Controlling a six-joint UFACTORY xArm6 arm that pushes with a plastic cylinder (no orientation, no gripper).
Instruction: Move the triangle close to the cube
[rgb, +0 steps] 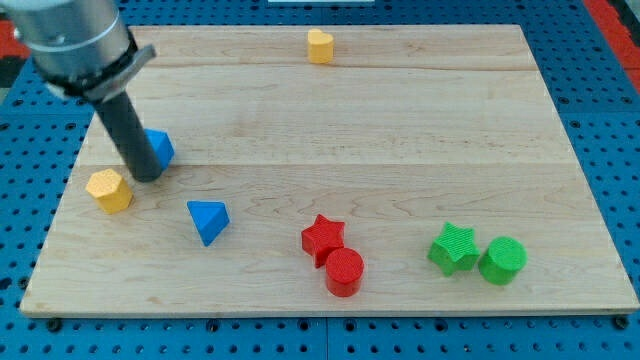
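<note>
My tip (146, 176) is seen at the view's left, set down on the wooden board (400, 130), w/ the dark rod rising up-left to the grey arm housing at the view's top-left corner. No jaws exist here, so nothing is held; the tip is simply pressed beside, or right against, a blue block (160, 148). Whether contact is actually made can't be told, since the rod hides the block's left part. That block is taken to be the cube, though its shape is only partly shown.

The blue triangle (208, 220) is found to the view's lower right of the tip, near but clearly apart from it, approx. between the tip and the red star (323, 236). Its pointed end is turned toward the view's bottom. The yellow block (110, 190) sits just to the view's lower left of the tip.

The key relation, as judged: triangle lies below-right of both tip and cube, so a push toward the view's upper left would be needed, i.e. the tip would first have to be brought round to the triangle's far, lower-right side. The gap is already small.

Elsewhere are noted a red cylinder (344, 271), a green star (453, 248), a green cylinder (502, 260), and a yellow heart (320, 46) at the top edge.
</note>
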